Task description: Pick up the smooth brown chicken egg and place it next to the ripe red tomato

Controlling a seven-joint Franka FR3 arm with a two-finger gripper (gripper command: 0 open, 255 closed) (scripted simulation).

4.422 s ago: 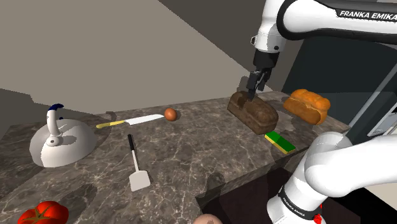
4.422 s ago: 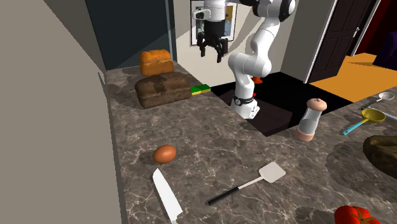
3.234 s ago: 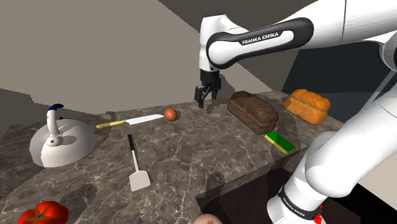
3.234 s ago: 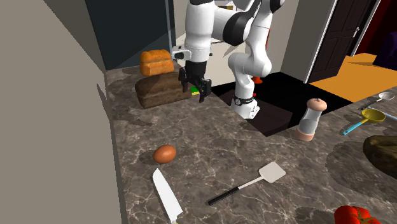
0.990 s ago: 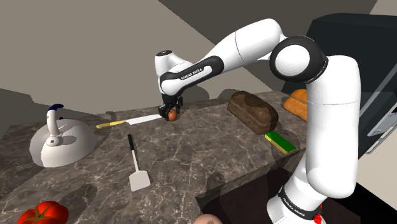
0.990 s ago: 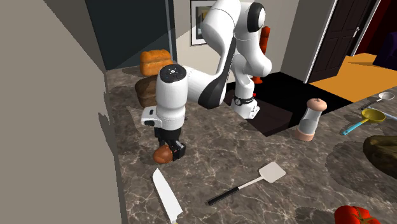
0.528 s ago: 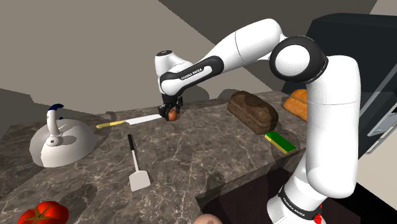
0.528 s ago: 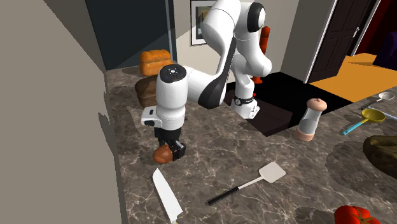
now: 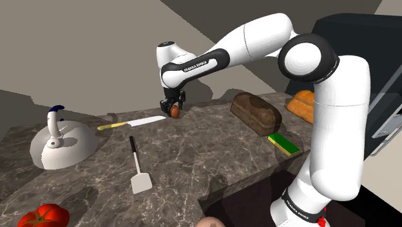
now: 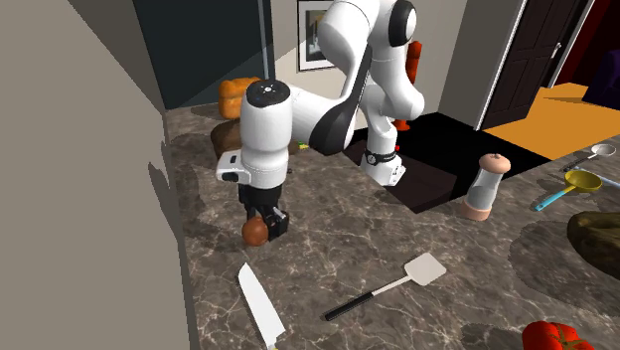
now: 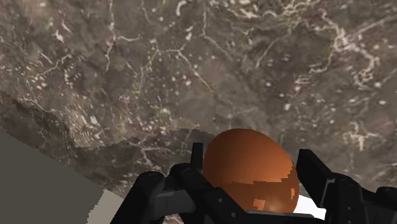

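Observation:
The brown egg (image 11: 251,170) sits clasped between the two black fingers of my gripper (image 11: 254,184), which is shut on it. Seen from the shoulder view, the egg (image 9: 174,111) hangs a little above the dark marble counter (image 9: 193,151), near the tip of the knife (image 9: 132,122). From the second exterior view the gripper (image 10: 263,227) holds the egg (image 10: 256,231) just over the counter, close to the wall. The red tomato (image 9: 44,215) lies at the shoulder view's lower left corner; it appears as the tomato (image 10: 556,336) at the second exterior view's lower right.
A yellow-handled knife (image 10: 260,306), a spatula (image 9: 136,167) and a grey kettle (image 9: 61,143) lie between egg and tomato. A dark loaf (image 9: 256,113), an orange loaf (image 9: 301,106) and a green sponge (image 9: 283,143) sit near the stand. A pepper mill (image 10: 481,187) stands by the counter's cutout.
The gripper has risen a little with the egg held in it, lifting the egg off the counter. Nothing else has moved.

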